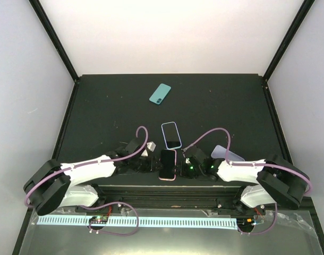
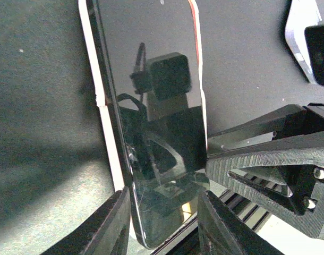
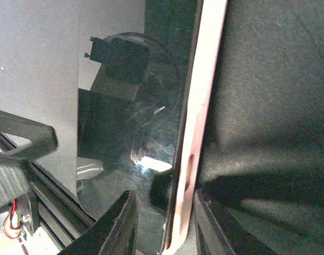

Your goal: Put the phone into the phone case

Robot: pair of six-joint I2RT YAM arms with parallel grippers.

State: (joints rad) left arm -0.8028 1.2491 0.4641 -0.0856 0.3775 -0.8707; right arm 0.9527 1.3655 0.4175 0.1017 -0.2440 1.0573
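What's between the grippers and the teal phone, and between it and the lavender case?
Left gripper and right gripper both straddle the pink-rimmed phone. The blue-rimmed phone lies roughly between them and the teal phone. From teal phone to lavender case nothing lies on the mat, but the right arm and its cable overlap the case.

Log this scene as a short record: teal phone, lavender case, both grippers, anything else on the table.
teal phone: far centre, back up, no gripper near it
case: near right, partly under the right arm
left gripper: fingers flank the pink-rimmed phone
right gripper: straddles that phone's rim
grip: cannot tell
blue-rimmed phone: centre, screen up
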